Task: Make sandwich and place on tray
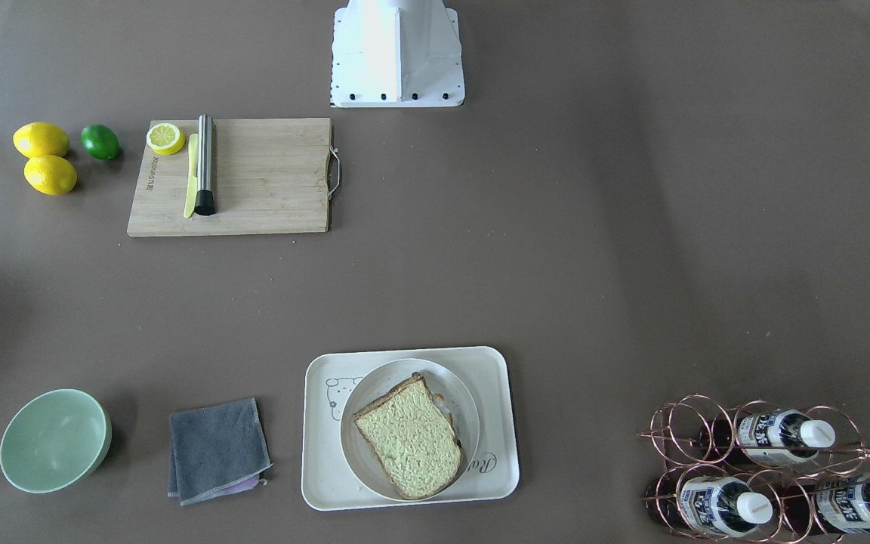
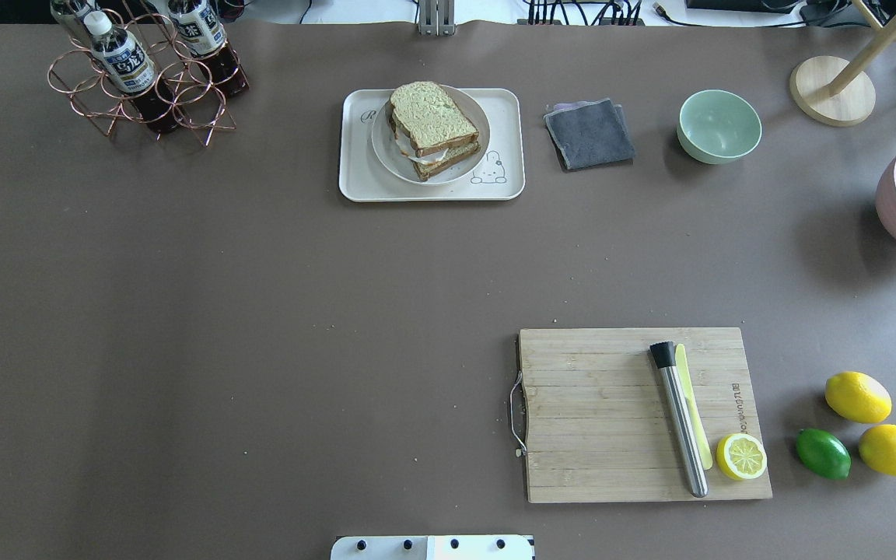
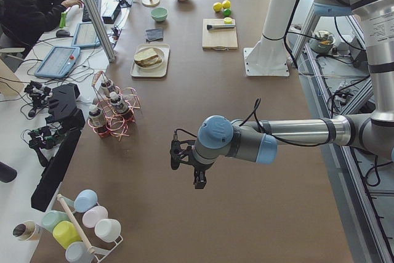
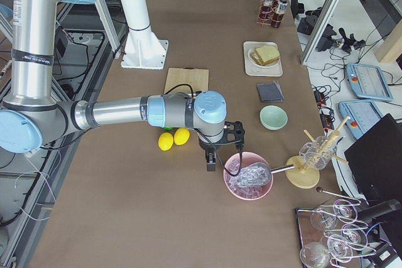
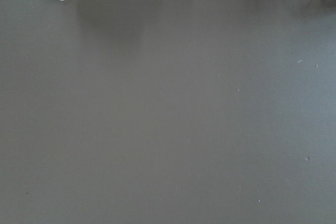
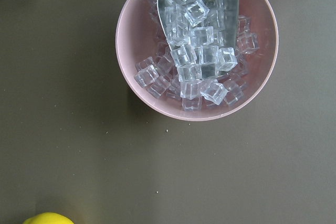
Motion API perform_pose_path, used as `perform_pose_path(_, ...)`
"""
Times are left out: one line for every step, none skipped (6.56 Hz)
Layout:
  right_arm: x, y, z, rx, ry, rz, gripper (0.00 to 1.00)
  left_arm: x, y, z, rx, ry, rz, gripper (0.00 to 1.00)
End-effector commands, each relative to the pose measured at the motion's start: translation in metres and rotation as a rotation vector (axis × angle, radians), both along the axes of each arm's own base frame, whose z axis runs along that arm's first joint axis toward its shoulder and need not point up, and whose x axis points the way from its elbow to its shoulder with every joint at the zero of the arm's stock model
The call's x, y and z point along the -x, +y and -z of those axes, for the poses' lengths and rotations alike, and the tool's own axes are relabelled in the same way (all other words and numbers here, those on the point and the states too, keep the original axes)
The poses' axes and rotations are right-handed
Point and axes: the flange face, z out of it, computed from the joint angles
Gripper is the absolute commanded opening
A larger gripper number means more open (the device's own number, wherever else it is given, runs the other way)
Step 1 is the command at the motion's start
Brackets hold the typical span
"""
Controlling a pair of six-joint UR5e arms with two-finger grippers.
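The sandwich (image 1: 408, 438), two slices of greenish-tan bread with white egg showing between them (image 2: 432, 124), lies on a round white plate (image 1: 359, 453). The plate stands on the cream tray (image 1: 495, 378) at the table's operator side. The left gripper (image 3: 184, 164) shows only in the exterior left view. It hangs over bare table far from the tray (image 3: 149, 72), and it is open. The right gripper (image 4: 217, 155) shows only in the exterior right view, beside the pink ice bowl (image 4: 249, 183). It is open too.
A wooden cutting board (image 2: 596, 420) carries a steel muddler (image 2: 681, 424) and a lemon half (image 2: 741, 456). Two lemons (image 2: 858, 397) and a lime (image 2: 823, 453) lie beside it. A grey cloth (image 2: 589, 134), green bowl (image 2: 719, 126) and copper bottle rack (image 2: 145, 78) flank the tray.
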Motion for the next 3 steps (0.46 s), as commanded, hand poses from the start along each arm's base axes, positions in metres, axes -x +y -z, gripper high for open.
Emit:
perform_pose_path(0.0002, -0.0004, 0.0002, -0.001, 0.000, 0.001, 1.00, -0.0004, -0.0008, 0.0012, 0.000, 0.001, 0.002, 0.97)
perform_pose_path(0.0002, -0.0010, 0.0008, -0.002, 0.000, 0.001, 1.00, -0.0001, -0.0028, 0.0027, 0.000, 0.000, 0.005, 0.97)
perform_pose_path(0.0002, -0.0010, 0.0008, -0.002, 0.000, 0.001, 1.00, 0.0000, -0.0043, 0.0046, -0.004, -0.001, 0.005, 0.97)
